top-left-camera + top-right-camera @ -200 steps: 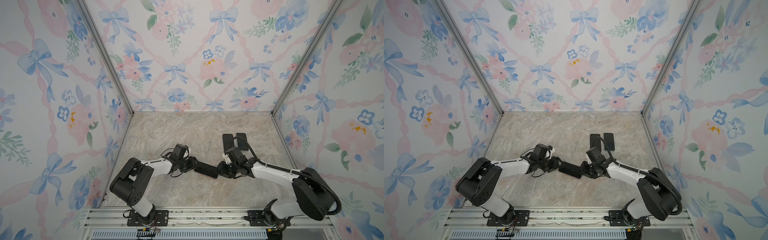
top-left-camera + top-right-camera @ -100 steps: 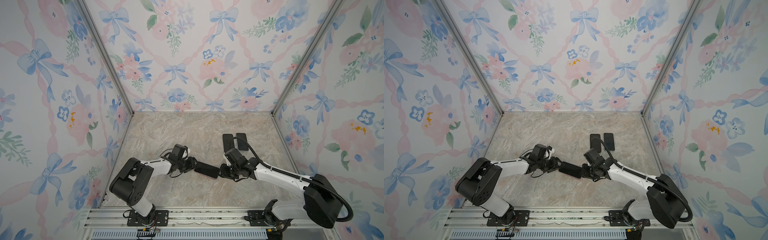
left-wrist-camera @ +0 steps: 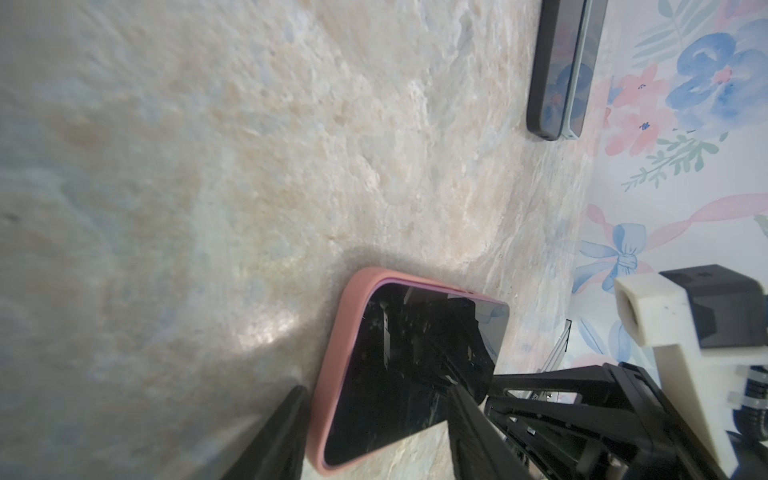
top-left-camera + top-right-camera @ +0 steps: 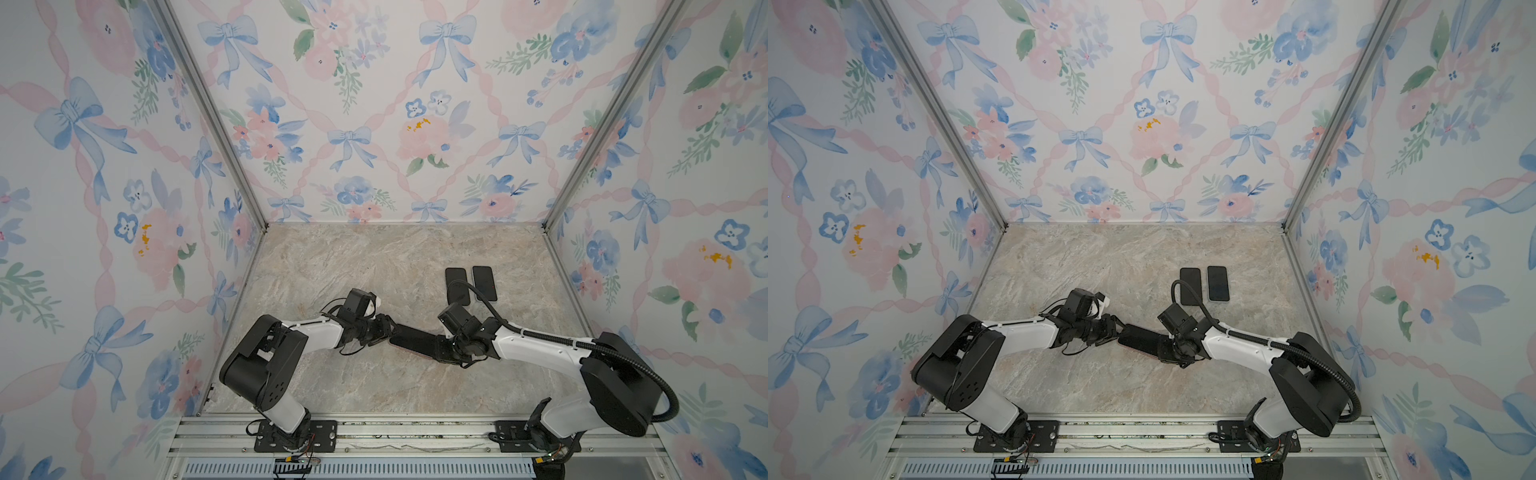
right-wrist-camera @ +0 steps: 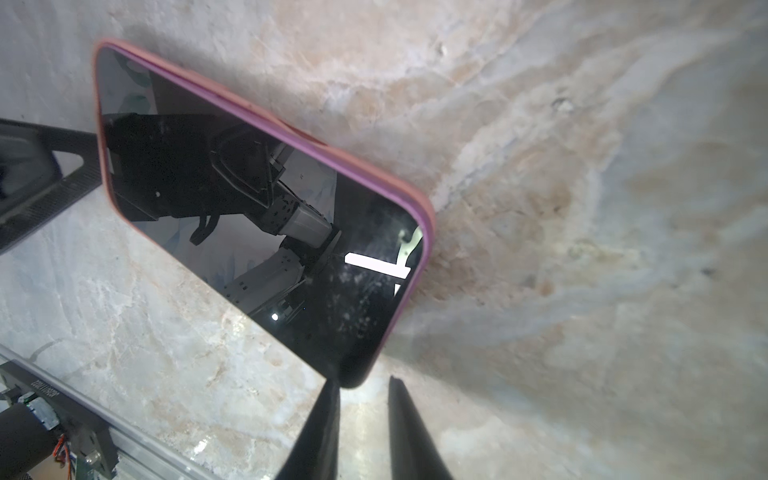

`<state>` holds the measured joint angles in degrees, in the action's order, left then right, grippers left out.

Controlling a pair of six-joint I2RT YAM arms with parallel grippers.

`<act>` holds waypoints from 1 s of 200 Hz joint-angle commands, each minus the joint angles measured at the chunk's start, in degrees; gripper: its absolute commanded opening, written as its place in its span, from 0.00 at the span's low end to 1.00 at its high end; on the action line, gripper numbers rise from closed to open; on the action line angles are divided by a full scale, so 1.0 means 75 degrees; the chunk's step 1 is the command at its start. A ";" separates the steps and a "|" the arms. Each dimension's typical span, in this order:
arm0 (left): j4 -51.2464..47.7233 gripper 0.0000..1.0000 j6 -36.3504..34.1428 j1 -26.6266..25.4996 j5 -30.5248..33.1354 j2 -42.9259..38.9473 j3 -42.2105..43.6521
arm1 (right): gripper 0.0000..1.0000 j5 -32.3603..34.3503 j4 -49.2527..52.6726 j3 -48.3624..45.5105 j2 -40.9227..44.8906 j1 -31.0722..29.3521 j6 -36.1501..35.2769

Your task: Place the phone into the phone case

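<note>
Rounded matte-pink phone case (image 3: 338, 353) cradles glossy black phone (image 5: 249, 208); left gripper (image 3: 378, 390) brackets its ten-o'clock end, grip unclear; right gripper (image 5: 362, 380) barely parted, closing at the other end.

We see a black-edged phone (image 4: 457, 286) and a pale-edged phone (image 4: 484, 283) lying flat, just beside each other, far right on the marble tabletop (image 4: 353, 270); bow-and-flower wallpaper (image 4: 374, 124) lines the walls; an aluminium rail (image 4: 395, 432) runs along the near edge.
</note>
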<state>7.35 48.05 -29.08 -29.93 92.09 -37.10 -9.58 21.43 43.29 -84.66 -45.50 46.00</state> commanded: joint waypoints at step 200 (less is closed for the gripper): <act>-0.0336 0.54 -0.0093 -0.0365 -0.0017 0.0497 0.0131 | 0.17 -0.0948 -0.1539 0.0560 -0.1230 -0.0496 -0.0056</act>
<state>9.32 47.62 -29.82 -27.16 93.06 -37.76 -11.77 22.06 46.63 -89.01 -46.30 46.26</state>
